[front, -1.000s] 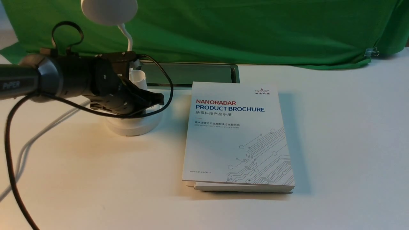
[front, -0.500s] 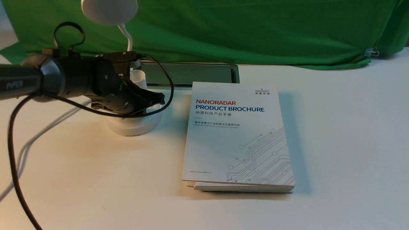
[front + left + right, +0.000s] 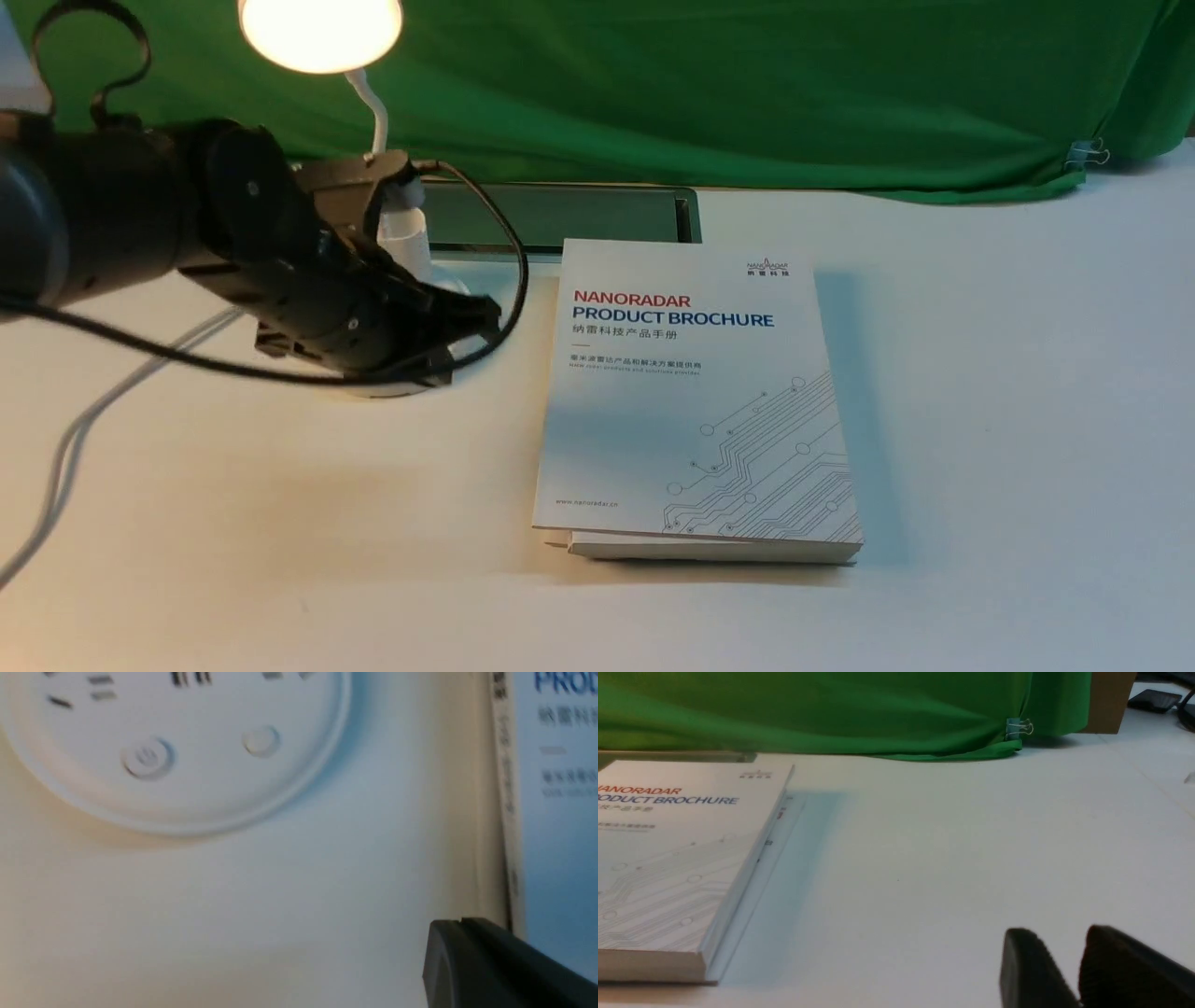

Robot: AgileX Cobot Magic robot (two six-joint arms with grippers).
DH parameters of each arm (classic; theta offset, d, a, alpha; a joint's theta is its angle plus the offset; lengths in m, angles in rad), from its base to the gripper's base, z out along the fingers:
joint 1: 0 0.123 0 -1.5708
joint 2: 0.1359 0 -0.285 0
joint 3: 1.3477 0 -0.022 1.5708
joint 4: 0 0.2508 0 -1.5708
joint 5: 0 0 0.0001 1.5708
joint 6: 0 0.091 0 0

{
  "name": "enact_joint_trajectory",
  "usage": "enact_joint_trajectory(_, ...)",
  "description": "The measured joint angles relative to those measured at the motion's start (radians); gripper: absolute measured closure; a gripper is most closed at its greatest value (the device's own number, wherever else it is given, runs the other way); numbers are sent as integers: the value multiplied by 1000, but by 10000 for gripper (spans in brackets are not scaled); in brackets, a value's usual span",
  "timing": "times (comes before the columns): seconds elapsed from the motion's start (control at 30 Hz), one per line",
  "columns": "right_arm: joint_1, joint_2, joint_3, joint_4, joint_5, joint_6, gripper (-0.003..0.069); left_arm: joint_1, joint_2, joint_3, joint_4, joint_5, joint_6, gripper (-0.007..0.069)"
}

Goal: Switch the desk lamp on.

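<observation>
The white desk lamp's round head [image 3: 320, 33] glows warm at the top left, on a thin bent neck above its cup holder [image 3: 406, 245]. In the front view my left arm hides most of the round base. The left wrist view shows the base [image 3: 187, 788] with two round buttons [image 3: 148, 758] [image 3: 261, 741] and socket slots. My left gripper [image 3: 490, 315] is shut and empty. Its tip [image 3: 460, 926] hangs over bare table between the base and the brochure, touching nothing. My right gripper [image 3: 1057, 947] shows only in its wrist view, slightly open and empty, low over the table.
A thick white product brochure [image 3: 695, 392] lies right of the lamp and shows in both wrist views [image 3: 560, 812] [image 3: 677, 858]. A green cloth [image 3: 747, 93] hangs along the back. A grey recessed cable slot [image 3: 560, 215] lies behind the brochure. White cables [image 3: 93, 420] run off the left.
The lamp head was dark and now glows. My left arm has swung up and nearer the camera, and its shut gripper has shifted slightly right, off the base's top.
</observation>
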Motion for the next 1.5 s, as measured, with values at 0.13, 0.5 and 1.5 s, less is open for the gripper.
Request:
enact_joint_trajectory(0.13, 0, 0, 0, 0, 0, 0, 418, -41, -197, 130, -60, -65, 50, 603)
enact_joint_trajectory(0.5, 0, 0, 0, 0, 1, 0, 418, -70, -906, 367, -15, -405, 218, 603)
enact_joint_trajectory(1.5, 0, 0, 0, 0, 0, 0, 418, -15, -1353, 801, 318, -556, 120, 603)
